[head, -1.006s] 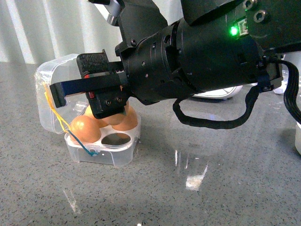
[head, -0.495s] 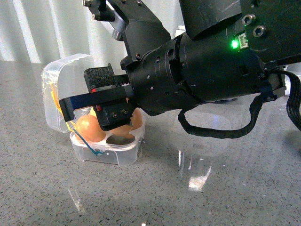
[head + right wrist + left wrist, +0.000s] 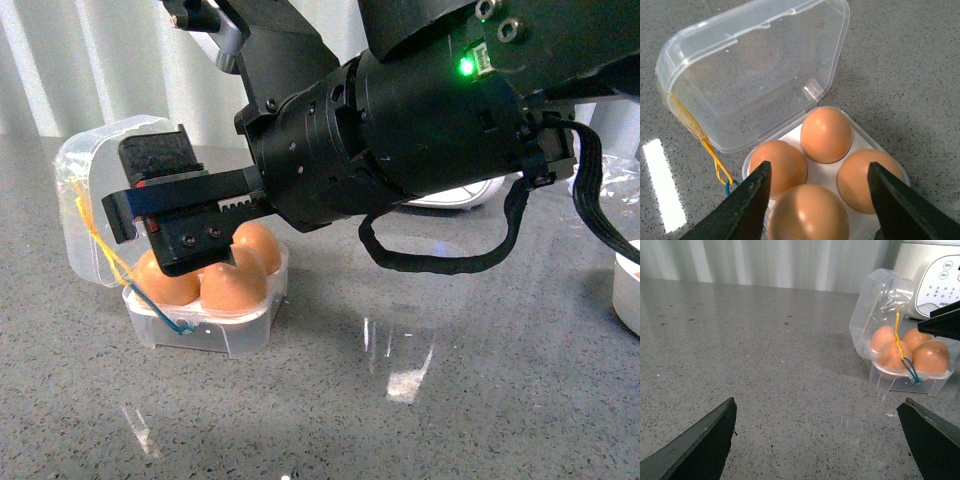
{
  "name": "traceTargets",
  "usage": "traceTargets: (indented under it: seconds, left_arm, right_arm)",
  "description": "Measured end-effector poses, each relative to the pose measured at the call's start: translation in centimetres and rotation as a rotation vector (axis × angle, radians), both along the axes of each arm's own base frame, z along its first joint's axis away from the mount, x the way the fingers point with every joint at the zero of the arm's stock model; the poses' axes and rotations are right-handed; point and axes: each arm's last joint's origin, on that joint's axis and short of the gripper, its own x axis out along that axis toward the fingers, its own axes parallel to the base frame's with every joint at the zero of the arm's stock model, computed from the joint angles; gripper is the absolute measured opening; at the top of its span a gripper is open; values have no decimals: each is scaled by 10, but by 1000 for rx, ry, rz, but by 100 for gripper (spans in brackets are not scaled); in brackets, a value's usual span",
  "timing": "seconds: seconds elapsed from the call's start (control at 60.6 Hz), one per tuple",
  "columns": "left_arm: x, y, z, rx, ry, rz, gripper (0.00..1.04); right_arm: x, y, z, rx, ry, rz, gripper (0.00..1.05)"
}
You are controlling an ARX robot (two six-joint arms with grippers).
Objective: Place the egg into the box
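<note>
Hovering my right hand [image 3: 819, 167] just above the small square clear plastic egg box [image 3: 215, 335], fingers spread wide, pinching nothing. The smooth orange-brown hen's egg [image 3: 807, 212] sits in the white four-hole tray [image 3: 821, 176], in the hole at about 4 o'clock of the tray as the front camera sees it. It's directly under the gap between my fingers and not touched by them. Three matching eggs [image 3: 165, 280] fill the other holes, so all four are taken. The rounded hinged lid [image 3: 755, 75] stands open at the tray's 10 o'clock. The yellow and blue elastic loop [image 3: 105, 240] dangles off it toward 7 o'clock. The box rests on the grey speckled stone tabletop [image 3: 450, 400], around 9 o'clock in the front view. My left hand [image 3: 817, 410] is spread too, empty, well apart from the box.

Judgement: placing looks done, egg seated and released. Left, as I read it: lift the right hand clear without bumping eggs or lid. Closing the lid isn't asked for.
</note>
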Motion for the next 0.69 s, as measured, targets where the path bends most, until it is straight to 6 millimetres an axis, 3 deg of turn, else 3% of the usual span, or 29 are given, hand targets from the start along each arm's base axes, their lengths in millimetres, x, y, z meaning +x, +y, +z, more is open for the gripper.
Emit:
traceTargets:
  seconds: [0.115,0.445,0.544,0.693]
  left_arm:
    - [0,0,0,0,0,0,98]
    - [0,0,0,0,0,0,98]
    - [0,0,0,0,0,0,98]
    - [0,0,0,0,0,0,98]
  right_arm:
    - [0,0,0,-2,3,0,100]
    - [1,-11,13,14,-31,-37,98]
    - [-1,-26,30,46,-75,-71,98]
    - [-8,-66,52,86,-154,-187,98]
